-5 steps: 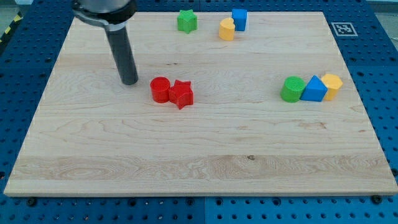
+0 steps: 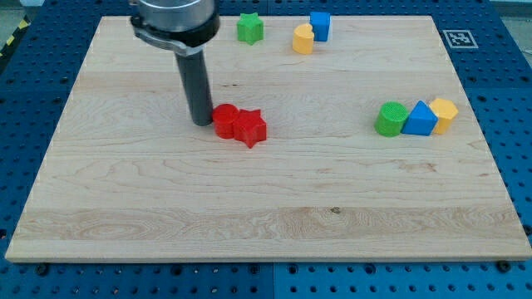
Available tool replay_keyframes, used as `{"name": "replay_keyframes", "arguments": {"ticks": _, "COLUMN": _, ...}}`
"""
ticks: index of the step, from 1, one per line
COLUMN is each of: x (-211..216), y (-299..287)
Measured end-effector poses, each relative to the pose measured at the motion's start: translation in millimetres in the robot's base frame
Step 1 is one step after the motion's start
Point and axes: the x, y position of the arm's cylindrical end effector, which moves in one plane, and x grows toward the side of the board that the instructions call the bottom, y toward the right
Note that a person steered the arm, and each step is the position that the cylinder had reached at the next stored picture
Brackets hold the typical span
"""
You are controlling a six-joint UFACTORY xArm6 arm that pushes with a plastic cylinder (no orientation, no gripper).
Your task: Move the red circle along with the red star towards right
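Tip (image 2: 201, 122) touching red circle (image 2: 224, 121), red star (image 2: 250, 128) just beyond.

Robotics lab bench: wooden board (image 2: 266, 208) on blue perforated table (image 2: 515, 100) (fiducial marker (image 2: 456, 37) at corner).

A pale wooden table (image 2: 249, 208) filled most of the view, its grain running from the view's left to the view's right, with a small dark knot below the middle. Beneath and around it lay a blue perforated base (image 2: 515, 124), dotted with evenly spaced holes (visible along both sides and the view's bottom). A black-and-white square marker (image 2: 458, 38) sat on that base just off the table's corner at the view's top right. A strip of yellow-and-black hazard tape (image 2: 10, 41) crossed the view's top left. The light was even, with soft shadows.
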Motion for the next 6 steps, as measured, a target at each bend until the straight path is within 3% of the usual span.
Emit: {"name": "replay_keyframes", "arguments": {"ticks": 6, "x": 74, "y": 136}}
